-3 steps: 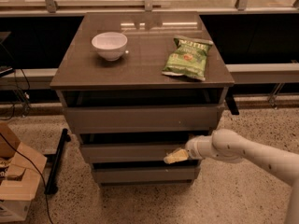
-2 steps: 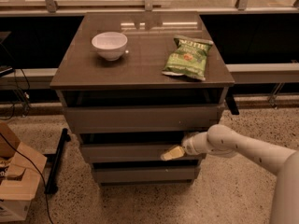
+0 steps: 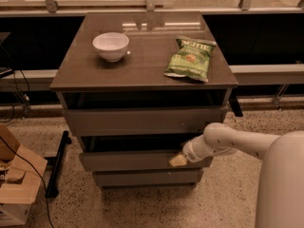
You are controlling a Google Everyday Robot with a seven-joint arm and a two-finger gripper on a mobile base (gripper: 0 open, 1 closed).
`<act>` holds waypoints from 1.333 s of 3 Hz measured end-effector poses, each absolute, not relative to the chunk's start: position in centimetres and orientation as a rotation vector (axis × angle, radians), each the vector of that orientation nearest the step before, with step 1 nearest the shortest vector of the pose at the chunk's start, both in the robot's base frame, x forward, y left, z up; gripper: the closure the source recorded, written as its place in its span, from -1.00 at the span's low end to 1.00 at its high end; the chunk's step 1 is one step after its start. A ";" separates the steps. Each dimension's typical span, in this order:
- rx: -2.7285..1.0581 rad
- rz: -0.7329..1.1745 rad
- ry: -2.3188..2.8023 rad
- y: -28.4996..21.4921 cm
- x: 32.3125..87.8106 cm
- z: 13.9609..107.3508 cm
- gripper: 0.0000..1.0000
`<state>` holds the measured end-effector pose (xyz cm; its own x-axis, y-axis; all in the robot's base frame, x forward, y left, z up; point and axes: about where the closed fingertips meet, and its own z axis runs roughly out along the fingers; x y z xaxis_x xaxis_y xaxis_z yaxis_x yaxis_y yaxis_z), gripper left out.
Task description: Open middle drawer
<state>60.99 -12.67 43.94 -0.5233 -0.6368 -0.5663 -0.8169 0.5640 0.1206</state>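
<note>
Cabinet front (image 3: 137, 121): gripper (image 3: 178, 160) at middle drawer (image 3: 126, 161)

Chip bag (image 3: 188, 58) on the cabinet top (image 3: 142, 68): a band of lettering across its upper part, too blurred to read. No other text, brand, number or sign can be read. Gripper (image 3: 178, 160) at the right end of the middle drawer (image 3: 128, 161) front

Middle drawer (image 3: 133, 161): grey-brown flat front, slightly pulled out; gripper (image 3: 178, 160) against front's right part
</note>
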 end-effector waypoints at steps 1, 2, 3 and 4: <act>-1.259 0.513 2.363 -12.3 57.9 44.1 0.47; -1.264 0.527 2.367 -12.2 57.1 44.3 0.38; -1.270 0.524 2.365 -12.0 57.1 44.3 -0.21; -1.281 0.496 2.352 -11.8 57.3 44.7 -0.67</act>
